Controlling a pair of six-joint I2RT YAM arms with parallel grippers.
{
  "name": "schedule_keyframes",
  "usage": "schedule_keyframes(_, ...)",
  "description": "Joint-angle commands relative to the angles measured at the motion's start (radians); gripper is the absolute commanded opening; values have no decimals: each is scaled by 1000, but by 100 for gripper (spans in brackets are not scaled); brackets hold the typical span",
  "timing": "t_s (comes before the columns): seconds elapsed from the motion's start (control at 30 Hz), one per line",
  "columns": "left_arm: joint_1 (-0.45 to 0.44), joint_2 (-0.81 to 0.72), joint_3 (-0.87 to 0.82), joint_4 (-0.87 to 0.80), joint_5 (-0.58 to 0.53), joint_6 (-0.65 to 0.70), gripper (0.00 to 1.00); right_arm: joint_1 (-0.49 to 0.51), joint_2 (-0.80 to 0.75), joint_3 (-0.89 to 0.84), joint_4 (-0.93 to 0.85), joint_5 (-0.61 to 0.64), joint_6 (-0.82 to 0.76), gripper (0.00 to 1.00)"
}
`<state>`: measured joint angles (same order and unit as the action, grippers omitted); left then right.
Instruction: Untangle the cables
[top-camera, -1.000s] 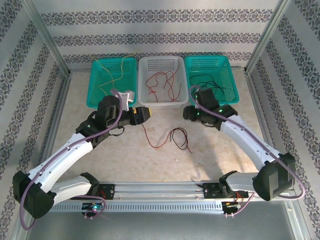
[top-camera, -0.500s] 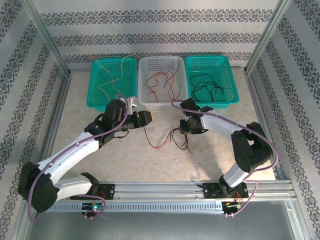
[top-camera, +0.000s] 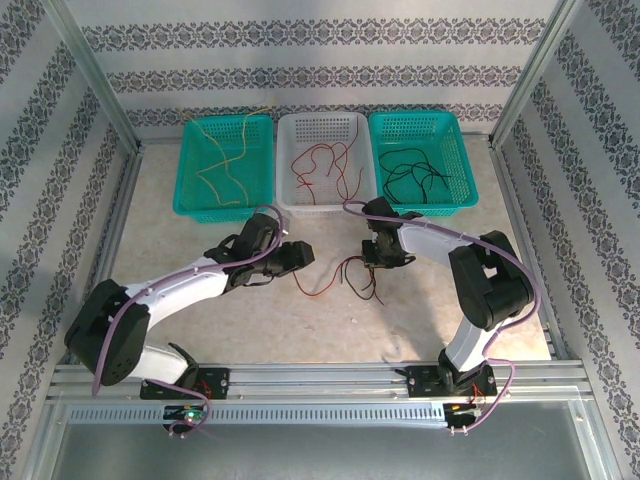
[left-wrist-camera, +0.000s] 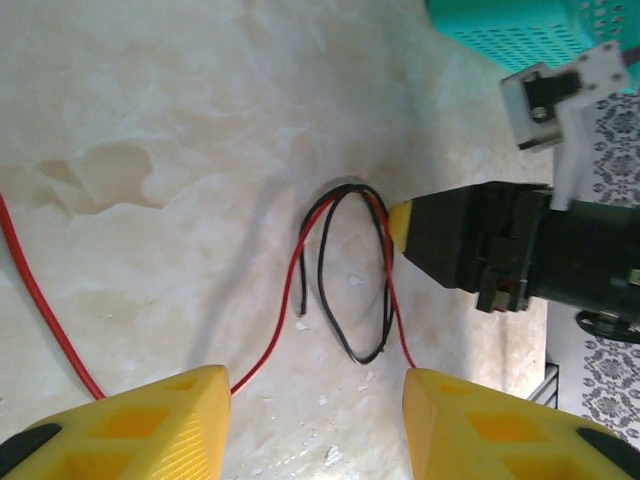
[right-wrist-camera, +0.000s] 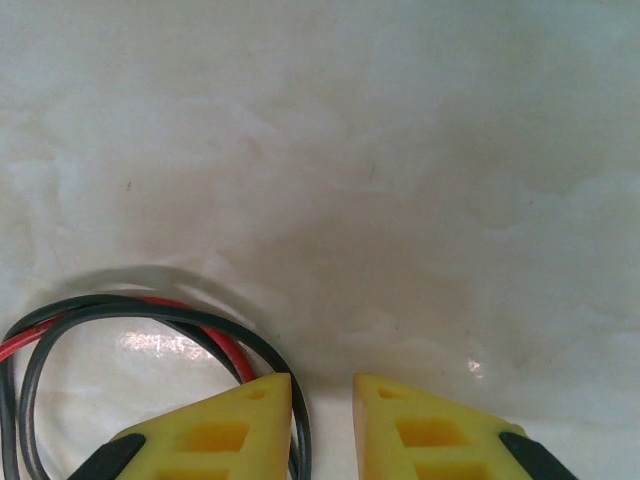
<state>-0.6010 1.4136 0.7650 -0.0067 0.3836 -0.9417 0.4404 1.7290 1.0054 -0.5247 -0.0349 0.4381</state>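
Red and black cables (top-camera: 360, 280) in a loose tangle on the bare table (top-camera: 250, 325), in front of the white basket (top-camera: 320, 128) and between the two claws.

Left claw (left-wrist-camera: 315, 378): half open, low over the table, pinching nothing. Looks straight at the loop, with one long red strand running away past its finger (left-wrist-camera: 150, 420).

Right claw (right-wrist-camera: 322, 380): nearly together, with a narrow gap left between the yellow tips and nothing inside it. Loop of the cables just beside one finger, outside the gap.

From the left wrist, black body of the right claw just beside the loop, its yellow tip at the red strand.

Behind, three baskets in a row along the back wall: left green basket (top-camera: 183, 180) with yellow cables (top-camera: 222, 165), white basket with red cables (top-camera: 322, 165), right green basket (top-camera: 462, 170) with black cables (top-camera: 415, 178).

Thick purple hoses (top-camera: 265, 210) along both arms. Patterned wallpaper (top-camera: 320, 60) on the walls, metal rail (top-camera: 320, 378) along the near edge.
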Motion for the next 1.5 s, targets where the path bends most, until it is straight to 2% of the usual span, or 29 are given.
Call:
schedule_keyframes(0.0, -7, 31, 2, 42, -17, -48, 48, -8, 7, -2, 18, -6, -11, 24)
schedule_keyframes(0.13, -8, 65, -2, 37, -22, -65, 48, -6, 13, -7, 17, -7, -8, 22)
schedule_keyframes(0.43, -6, 117, -15, 51, -24, -105, 46, 0, -49, -46, 12, -23, 2, 33)
schedule_keyframes(0.9, -4, 119, -17, 54, -24, -109, 45, 3, -86, -58, 9, -54, 6, 32)
schedule_keyframes(1.13, 0, 109, -15, 46, -20, -103, 45, -6, -24, -44, 11, -24, -9, 26)
schedule_keyframes(1.37, 7, 87, -10, 25, -20, -88, 45, 12, 6, -39, 12, -21, -5, 26)
schedule_keyframes(1.47, 9, 88, -10, 27, -21, -88, 45, 19, -10, -37, -1, 3, 0, 14)
